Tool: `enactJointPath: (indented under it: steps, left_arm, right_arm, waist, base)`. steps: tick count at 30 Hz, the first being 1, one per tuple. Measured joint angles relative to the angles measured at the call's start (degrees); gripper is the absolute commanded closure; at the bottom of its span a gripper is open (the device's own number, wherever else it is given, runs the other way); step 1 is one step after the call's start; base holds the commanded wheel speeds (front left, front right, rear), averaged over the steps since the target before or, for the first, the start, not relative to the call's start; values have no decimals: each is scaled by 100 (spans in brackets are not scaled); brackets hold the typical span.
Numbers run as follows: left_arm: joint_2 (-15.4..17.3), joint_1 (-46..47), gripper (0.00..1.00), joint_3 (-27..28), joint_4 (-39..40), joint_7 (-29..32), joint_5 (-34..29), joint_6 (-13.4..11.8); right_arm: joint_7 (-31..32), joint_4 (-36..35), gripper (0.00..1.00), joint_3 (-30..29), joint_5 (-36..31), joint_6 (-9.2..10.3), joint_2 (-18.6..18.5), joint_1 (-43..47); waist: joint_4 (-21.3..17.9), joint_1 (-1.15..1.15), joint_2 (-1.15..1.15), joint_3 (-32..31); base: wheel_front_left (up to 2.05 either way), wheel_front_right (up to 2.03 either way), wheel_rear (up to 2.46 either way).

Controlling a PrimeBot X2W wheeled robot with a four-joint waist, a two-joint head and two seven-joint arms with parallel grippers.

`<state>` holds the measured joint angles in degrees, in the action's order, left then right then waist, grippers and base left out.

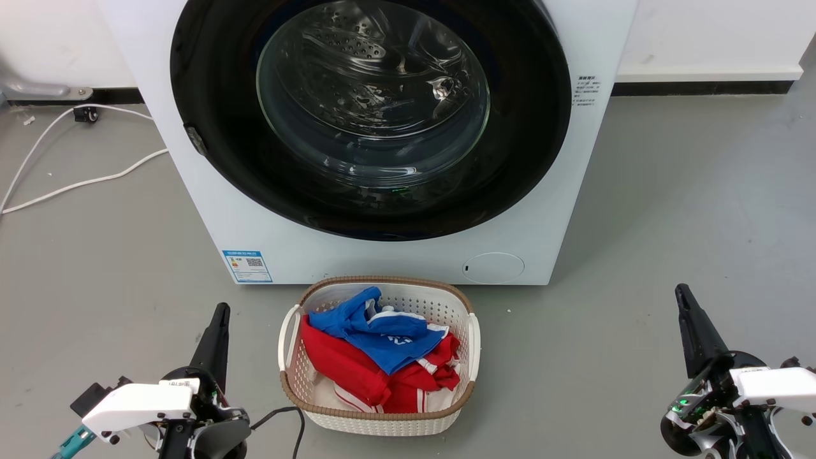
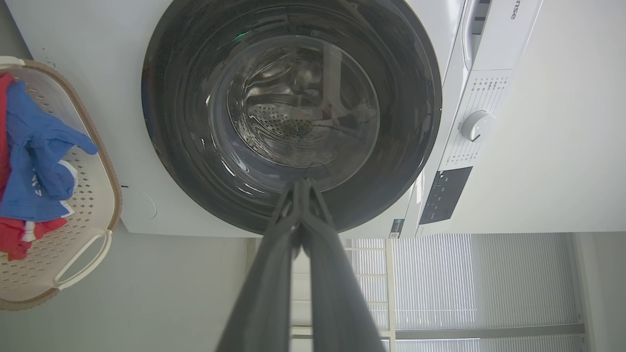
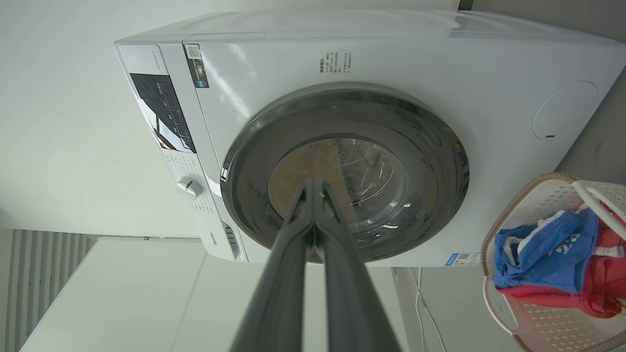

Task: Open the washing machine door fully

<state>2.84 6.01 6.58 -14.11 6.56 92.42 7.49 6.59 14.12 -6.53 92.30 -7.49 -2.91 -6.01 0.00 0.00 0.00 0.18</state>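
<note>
Laundry area, washing machine [image 1: 395, 262], laundry basket [image 1: 382, 423]

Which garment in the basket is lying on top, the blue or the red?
The blue garment: it lies crumpled over the red garment, which spreads beneath it inside the white basket.

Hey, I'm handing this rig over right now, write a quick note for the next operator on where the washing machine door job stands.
Left gripper: shut, empty, low at the robot's left, clear of the machine.
Right gripper: shut, empty, low at the right, also clear.
Washing machine door: closed flush on the washing machine, straight ahead.
Laundry basket with blue and red clothes sits just before the machine, between the grippers.
Done: nothing yet. Left: reach the door, pull it fully open.
</note>
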Motion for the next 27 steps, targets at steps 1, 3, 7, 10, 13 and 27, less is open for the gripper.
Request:
enactJointPath:
  steps: [1, 3, 7, 10, 13, 27]
  left_arm:
    - [0, 0, 100, 0, 0, 0, 0, 0]
    - [0, 0, 100, 0, 0, 0, 0, 0]
    - [0, 0, 100, 0, 0, 0, 0, 0]
    - [0, 0, 100, 0, 0, 0, 0, 0]
    - [0, 0, 100, 0, 0, 0, 0, 0]
    - [-23, -166, 0, -320, -22, -252, -85, -1]
  right_arm:
    - [0, 0, 100, 0, 0, 0, 0, 0]
    - [0, 0, 100, 0, 0, 0, 0, 0]
    - [0, 0, 100, 0, 0, 0, 0, 0]
    - [0, 0, 100, 0, 0, 0, 0, 0]
    - [0, 0, 100, -1, 0, 0, 0, 0]
    - [-181, -44, 0, 97, -169, 8, 4, 227]
  waist:
    - [0, 0, 0, 0]
    - [0, 0, 0, 0]
    - [0, 0, 0, 0]
    - [0, 0, 0, 0]
    - [0, 0, 0, 0]
    - [-3, 0, 0, -4]
  base:
    - [0, 0, 0]
    - [0, 0, 0]
    - [0, 0, 0]
    - [0, 0, 0]
    - [0, 0, 0]
    - [0, 0, 0]
